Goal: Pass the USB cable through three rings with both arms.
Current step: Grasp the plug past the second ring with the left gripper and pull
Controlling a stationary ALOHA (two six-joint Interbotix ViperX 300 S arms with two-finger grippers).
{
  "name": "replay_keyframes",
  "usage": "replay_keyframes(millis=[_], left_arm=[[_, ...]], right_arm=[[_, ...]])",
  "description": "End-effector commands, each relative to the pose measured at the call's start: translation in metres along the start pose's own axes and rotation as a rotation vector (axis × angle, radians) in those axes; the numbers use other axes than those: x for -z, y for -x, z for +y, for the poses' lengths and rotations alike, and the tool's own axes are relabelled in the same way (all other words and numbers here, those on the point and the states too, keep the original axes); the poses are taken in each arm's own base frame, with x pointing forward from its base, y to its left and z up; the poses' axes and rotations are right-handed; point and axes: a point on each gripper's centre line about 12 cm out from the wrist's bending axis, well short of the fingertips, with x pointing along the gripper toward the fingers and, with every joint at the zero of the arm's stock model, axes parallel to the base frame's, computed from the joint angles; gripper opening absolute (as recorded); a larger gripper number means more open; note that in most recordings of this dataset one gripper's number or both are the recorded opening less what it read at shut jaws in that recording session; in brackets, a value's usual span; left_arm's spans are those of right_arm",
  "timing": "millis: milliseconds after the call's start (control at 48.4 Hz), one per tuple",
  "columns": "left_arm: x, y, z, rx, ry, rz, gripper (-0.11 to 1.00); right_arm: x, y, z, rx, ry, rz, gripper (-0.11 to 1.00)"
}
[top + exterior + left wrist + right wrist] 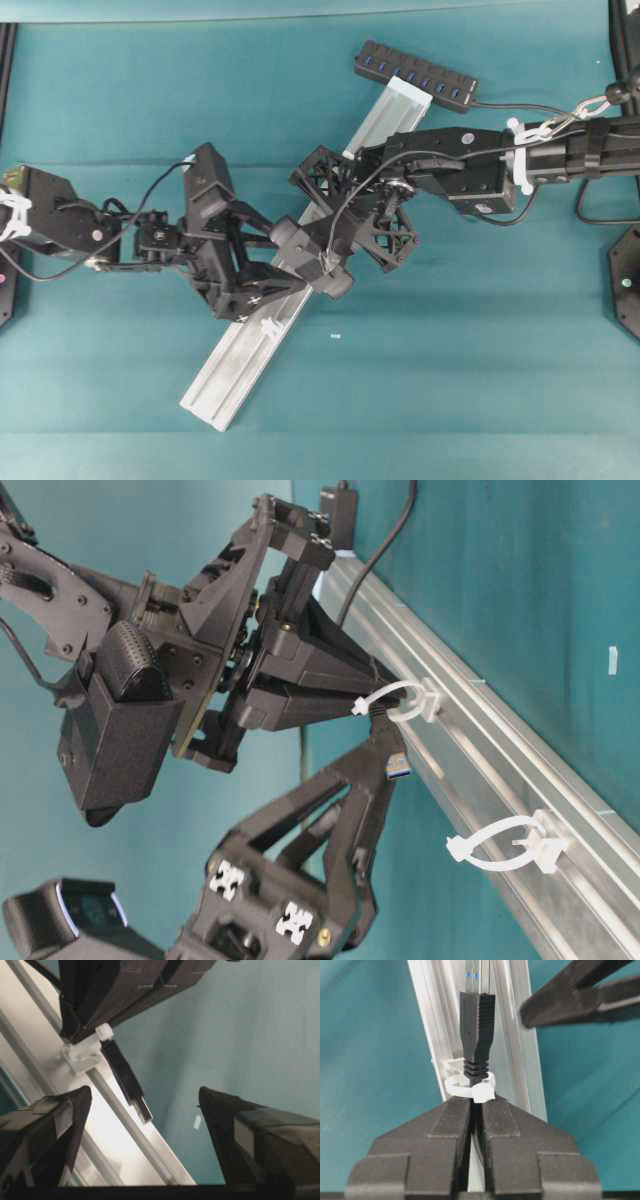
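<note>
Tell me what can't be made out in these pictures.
- Third ring: the table-level view shows only two rings; overhead, the arms cover the middle of the rail.
- USB cable behind the plug: hidden between the right gripper fingers.
- Left gripper: fingers cut off by the left wrist view's bottom edge.

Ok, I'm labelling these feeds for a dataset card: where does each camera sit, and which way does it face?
Overhead: above, facing down on the rail; both arms show.
Table-level: low, looking along the rail; both end effectors, left end effector below.
Left wrist: on the left arm, facing the USB cable plug between its open fingers.
Right wrist: on the right arm; right end effector shut on the cable at a ring.
Both wrist views share plug and ring.
</note>
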Motion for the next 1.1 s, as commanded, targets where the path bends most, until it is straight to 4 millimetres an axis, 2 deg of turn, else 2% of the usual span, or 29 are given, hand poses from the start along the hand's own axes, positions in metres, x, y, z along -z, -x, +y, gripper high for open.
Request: replay_keyframes(millis=[0, 207, 414, 496, 558, 683, 765, 1075], left_arm=[[-0.007, -0.007, -0.003, 0.012, -0.003, -0.023, 0.93], [-0.01, -0.021, 0.002, 0.0, 0.001, -0.026, 0.93], [-0.012, -0.022, 0.008, -0.015, 0.003, -0.031, 0.88], [-0.011, -0.021, 0.008, -0.015, -0.001, -0.028, 0.79], [-0.009, -0.021, 0.005, -0.009, -0.01, -0.024, 0.68], [-0.005, -0.021, 0.001, 0.001, -0.053, -0.012, 0.33], [-0.004, -0.021, 0.0, 0.001, -0.071, -0.01, 0.17], [-0.004, -0.021, 0.0, -0.002, -0.075, -0.004, 0.15]], right_arm=[[-0.007, 0.005, 0.0, 0.01, -0.011, -0.018, 0.07], [-0.007, 0.005, 0.001, 0.009, -0.013, -0.018, 0.07], [-0.007, 0.005, 0.001, 0.009, -0.016, -0.018, 0.07], [-0.007, 0.005, 0.001, 0.009, -0.017, -0.019, 0.07], [-0.007, 0.005, 0.0, 0.01, -0.017, -0.02, 0.07], [-0.007, 0.005, 0.0, 0.012, -0.016, -0.02, 0.07], [-0.008, 0.005, 0.0, 0.013, -0.015, -0.021, 0.07], [-0.007, 0.008, 0.001, 0.015, -0.015, -0.023, 0.07]])
